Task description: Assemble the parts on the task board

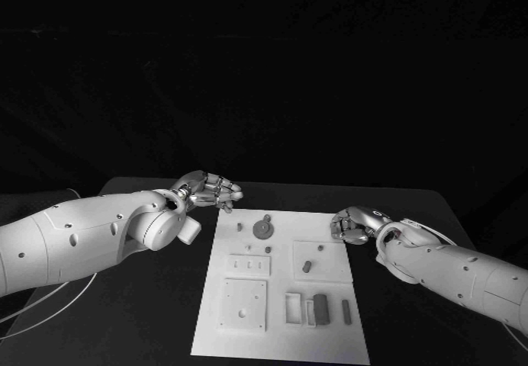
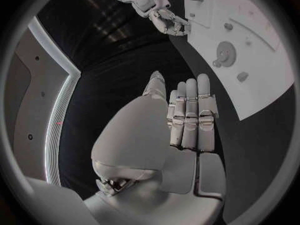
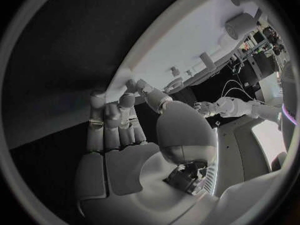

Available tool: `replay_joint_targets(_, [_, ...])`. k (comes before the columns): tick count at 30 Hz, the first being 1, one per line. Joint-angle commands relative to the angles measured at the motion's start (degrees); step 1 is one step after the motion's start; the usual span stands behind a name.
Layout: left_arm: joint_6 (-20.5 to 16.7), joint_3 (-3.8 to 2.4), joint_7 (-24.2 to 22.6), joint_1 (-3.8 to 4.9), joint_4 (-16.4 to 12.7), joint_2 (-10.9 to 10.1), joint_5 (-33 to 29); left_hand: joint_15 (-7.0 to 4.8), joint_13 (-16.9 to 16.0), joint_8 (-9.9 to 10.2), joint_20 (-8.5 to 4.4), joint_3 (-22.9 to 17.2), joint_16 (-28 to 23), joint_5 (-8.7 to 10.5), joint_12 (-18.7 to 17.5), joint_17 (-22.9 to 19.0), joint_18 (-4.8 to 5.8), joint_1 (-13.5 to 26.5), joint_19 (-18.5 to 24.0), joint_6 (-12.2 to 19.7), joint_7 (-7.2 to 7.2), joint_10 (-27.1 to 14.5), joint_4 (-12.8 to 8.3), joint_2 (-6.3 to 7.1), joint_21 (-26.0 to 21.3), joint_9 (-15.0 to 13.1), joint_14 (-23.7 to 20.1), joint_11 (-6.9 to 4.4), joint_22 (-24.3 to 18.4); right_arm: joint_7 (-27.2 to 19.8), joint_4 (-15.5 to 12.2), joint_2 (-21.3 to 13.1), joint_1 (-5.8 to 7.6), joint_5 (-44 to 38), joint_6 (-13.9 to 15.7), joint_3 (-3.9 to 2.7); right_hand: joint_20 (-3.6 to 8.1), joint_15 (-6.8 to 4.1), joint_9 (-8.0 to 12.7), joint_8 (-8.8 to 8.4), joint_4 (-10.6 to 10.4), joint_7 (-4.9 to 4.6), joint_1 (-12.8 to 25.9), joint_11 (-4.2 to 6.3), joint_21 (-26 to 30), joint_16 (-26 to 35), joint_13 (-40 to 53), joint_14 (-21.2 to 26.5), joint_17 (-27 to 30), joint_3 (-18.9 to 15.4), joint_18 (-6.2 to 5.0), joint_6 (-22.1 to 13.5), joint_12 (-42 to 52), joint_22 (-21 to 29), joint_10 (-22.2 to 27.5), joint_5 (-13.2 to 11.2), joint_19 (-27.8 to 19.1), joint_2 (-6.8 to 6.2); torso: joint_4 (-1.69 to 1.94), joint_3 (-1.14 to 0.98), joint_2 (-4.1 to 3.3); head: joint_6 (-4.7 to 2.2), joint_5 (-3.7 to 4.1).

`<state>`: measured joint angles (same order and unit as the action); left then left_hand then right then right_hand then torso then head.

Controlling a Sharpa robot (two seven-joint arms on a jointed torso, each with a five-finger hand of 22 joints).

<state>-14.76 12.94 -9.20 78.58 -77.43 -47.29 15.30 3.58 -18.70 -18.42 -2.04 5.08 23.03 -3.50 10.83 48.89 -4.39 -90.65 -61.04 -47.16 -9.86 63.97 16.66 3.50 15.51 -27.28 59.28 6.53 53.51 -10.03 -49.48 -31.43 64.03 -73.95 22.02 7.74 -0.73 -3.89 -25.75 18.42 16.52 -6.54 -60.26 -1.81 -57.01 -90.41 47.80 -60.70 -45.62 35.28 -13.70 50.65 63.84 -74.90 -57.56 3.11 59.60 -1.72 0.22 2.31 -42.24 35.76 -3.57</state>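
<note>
The white task board (image 1: 281,335) lies in the middle of the black table. Small grey parts lie on it: a round disc (image 1: 262,226), a small peg (image 1: 239,225), a short piece (image 1: 307,266) on a square plate, and a dark block (image 1: 320,305) beside a slim bar (image 1: 346,308). My left hand (image 1: 209,191) hovers at the board's far left corner, fingers bent downward and holding nothing; in the left wrist view, the left hand (image 2: 187,115) has its fingers side by side. My right hand (image 1: 358,225) sits at the board's right edge, fingers curled in, thumb near the fingertips (image 3: 134,87), with nothing visible between them.
The left half of the board carries raised plates: one with slots (image 1: 249,264) and a square one with holes (image 1: 243,303). An open frame (image 1: 293,306) lies near the dark block. Bare black table (image 1: 143,305) flanks the board on both sides.
</note>
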Motion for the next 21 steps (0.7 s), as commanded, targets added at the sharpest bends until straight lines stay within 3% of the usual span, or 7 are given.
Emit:
replay_joint_targets(1, [-0.2,-0.06,1.8,0.09,-0.2,0.0,1.5,-0.13,-0.1,0.2,-0.17,-0.2,-0.1,-0.38,-0.2,0.1,-1.13,0.7,-0.8,-0.5,-0.49,0.4,0.1,-0.49,-0.3,-0.1,0.6,-0.04,0.1,0.7,-0.8,-0.4,0.05,-1.5,1.2,0.01,0.53,-0.42,-0.1,0.38,0.1,-1.31,-0.1,0.32,-0.2,-0.3,-0.1,0.1,0.1,0.3,-1.30,1.9,-0.1,-0.7,0.0,0.2,-0.1,0.53,-0.05,0.00,0.02,-0.17,0.02])
replay_joint_targets(4, [-0.5,-0.06,2.7,0.12,-0.2,0.0,1.6,-0.53,-0.2,-0.1,-0.57,-0.4,0.3,-0.43,-0.2,0.5,-1.28,3.8,-1.7,-1.3,-0.18,1.1,0.1,-1.30,0.1,-0.3,1.5,-0.32,0.5,1.4,-1.9,-0.7,0.71,-1.9,1.3,0.00,0.56,-0.50,-0.2,0.52,0.1,-1.21,-0.2,0.41,-0.2,-0.2,-0.1,0.1,0.1,0.4,-1.30,2.2,-0.2,-0.7,-0.1,0.2,-0.1,0.44,-0.02,0.03,0.06,-0.18,0.05])
replay_joint_targets(7, [-0.9,-0.06,3.1,0.21,-0.1,0.0,1.6,-1.00,-0.7,-0.6,-1.00,-0.3,1.1,-0.36,0.7,1.2,-1.32,11.1,-2.9,-2.5,0.26,2.9,0.3,-3.27,0.9,-0.5,2.7,-1.12,1.1,2.0,-3.2,-1.2,1.60,-2.6,0.9,-0.02,0.56,-0.55,-0.3,0.62,0.1,-1.14,-0.2,0.47,-0.2,-0.2,-0.1,0.1,0.1,0.4,-1.30,2.4,-0.2,-0.7,0.0,0.2,-0.1,0.32,-0.03,0.02,0.09,-0.31,0.14])
replay_joint_targets(9, [-1.3,-0.06,3.8,0.28,0.0,0.0,1.9,-1.69,-1.2,-0.6,-1.70,-0.7,1.8,-0.45,1.1,2.1,-1.60,15.5,-3.4,-3.1,0.73,3.6,0.2,-3.60,1.5,-0.6,3.2,-1.72,1.8,2.4,-4.3,-1.5,2.38,-3.1,0.8,-0.02,0.56,-0.62,-0.4,0.72,0.0,-1.06,-0.2,0.54,-0.2,-0.2,-0.1,0.1,0.1,0.3,-1.30,2.6,-0.3,-0.7,0.0,0.1,-0.1,0.20,-0.05,0.00,0.05,-0.43,0.28])
replay_joint_targets(15, [-0.5,-0.04,6.0,0.28,0.3,0.6,5.0,-2.43,-2.2,-0.7,-2.43,-2.0,2.8,-0.21,2.0,4.1,-1.52,18.3,-3.8,-4.4,1.26,4.6,0.3,-2.42,2.7,-0.7,3.9,-2.36,3.7,4.3,-7.7,-2.2,3.90,-4.8,0.6,-0.11,0.58,-0.76,-0.5,0.93,0.0,-0.89,-0.2,0.70,-0.2,-0.1,-0.2,0.1,0.1,0.3,-1.30,3.1,-0.4,-0.7,-0.1,0.1,-0.1,0.14,-0.21,0.06,0.17,-0.82,0.31])
replay_joint_targets(21, [0.1,-0.03,8.2,0.26,0.7,1.5,7.4,-3.41,-3.8,-0.9,-3.37,-2.5,4.4,-0.13,3.3,6.8,-1.53,17.9,-5.0,-6.0,1.88,6.2,0.1,-1.81,4.7,-1.0,5.2,-3.35,6.2,6.5,-11.9,-2.8,5.29,-6.5,0.2,-0.21,0.63,-1.04,-0.7,1.34,0.0,-0.55,-0.1,1.02,-0.2,-0.1,-0.2,-0.1,0.1,0.3,-1.30,4.1,-0.4,-0.7,-0.3,0.1,0.1,0.15,-0.44,0.21,0.62,-0.95,0.22])
